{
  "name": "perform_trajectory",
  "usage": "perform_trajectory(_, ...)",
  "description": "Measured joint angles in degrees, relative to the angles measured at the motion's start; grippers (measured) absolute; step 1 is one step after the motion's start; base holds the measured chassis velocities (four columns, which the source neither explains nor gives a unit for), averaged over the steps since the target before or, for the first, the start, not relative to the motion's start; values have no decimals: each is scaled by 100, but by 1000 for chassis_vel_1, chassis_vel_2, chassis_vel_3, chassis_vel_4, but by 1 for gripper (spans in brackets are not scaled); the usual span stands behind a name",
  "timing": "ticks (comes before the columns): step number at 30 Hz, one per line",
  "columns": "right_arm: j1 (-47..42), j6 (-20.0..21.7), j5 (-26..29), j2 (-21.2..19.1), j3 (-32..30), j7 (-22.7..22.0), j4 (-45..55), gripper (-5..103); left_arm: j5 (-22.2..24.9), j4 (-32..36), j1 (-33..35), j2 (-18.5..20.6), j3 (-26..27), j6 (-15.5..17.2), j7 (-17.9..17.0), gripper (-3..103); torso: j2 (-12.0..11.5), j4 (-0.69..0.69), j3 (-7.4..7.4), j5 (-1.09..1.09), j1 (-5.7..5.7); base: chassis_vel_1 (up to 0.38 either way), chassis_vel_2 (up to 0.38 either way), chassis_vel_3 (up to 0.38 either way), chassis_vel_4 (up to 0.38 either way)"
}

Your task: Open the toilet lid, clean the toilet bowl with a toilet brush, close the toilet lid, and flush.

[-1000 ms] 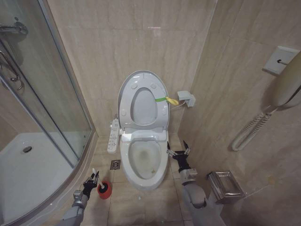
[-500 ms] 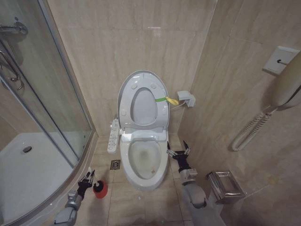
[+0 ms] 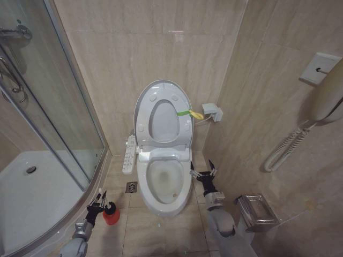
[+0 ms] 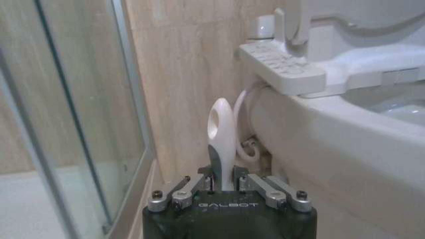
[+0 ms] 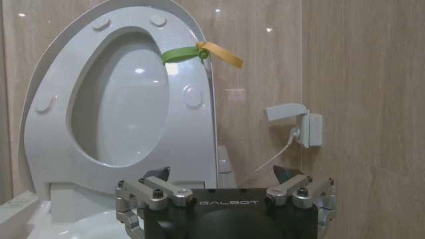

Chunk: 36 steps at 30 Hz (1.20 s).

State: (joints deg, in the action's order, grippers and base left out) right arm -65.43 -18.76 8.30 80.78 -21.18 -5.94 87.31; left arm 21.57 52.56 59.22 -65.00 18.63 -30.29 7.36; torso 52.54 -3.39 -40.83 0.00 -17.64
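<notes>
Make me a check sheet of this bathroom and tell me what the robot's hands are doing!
Surface: beige tiled floor, with a drain beside the bowl.
Job's things: toilet lid and seat ring up against the wall; toilet bowl open; toilet brush upright by its red holder.
Clutter: steel paper holder.
Grippers: left tool shut on the brush handle; right tool open beside the bowl.
Cables: thin wire to a wall box; coiled phone cord.
Surroundings: glass shower stall, button panel.

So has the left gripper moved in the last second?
Yes. The left gripper, shut on the toilet brush, has moved mainly upward.
</notes>
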Motion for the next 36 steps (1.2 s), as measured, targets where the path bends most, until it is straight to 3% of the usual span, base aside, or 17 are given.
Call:
perform_trajectory(4, 0, 0, 0, 0, 0, 0, 0, 100, 0, 373, 176, 23, -7, 96, -103, 19, 0, 0, 0, -2, 0, 0, 0, 0, 0)
perform_trajectory(8, 0, 0, 0, 0, 0, 0, 0, 100, -1, 1533, 734, 470, 0, 457, -347, 19, 0, 1, 0, 1, 0, 0, 0, 0, 0)
perform_trajectory(17, 0, 0, 0, 0, 0, 0, 0, 100, 130, 2986, 1424, 1005, 261, 867, -686, 19, 0, 1, 0, 0, 0, 0, 0, 0, 0)
perform_trajectory(27, 0, 0, 0, 0, 0, 0, 0, 100, 304, 4896, 2159, 1011, 435, 1019, -798, 19, 0, 0, 0, -1, 0, 0, 0, 0, 0)
perform_trajectory(36, 0, 0, 0, 0, 0, 0, 0, 100, 346, 5997, 2794, 1168, 642, 1295, -876, 19, 0, 0, 0, 0, 0, 0, 0, 0, 0)
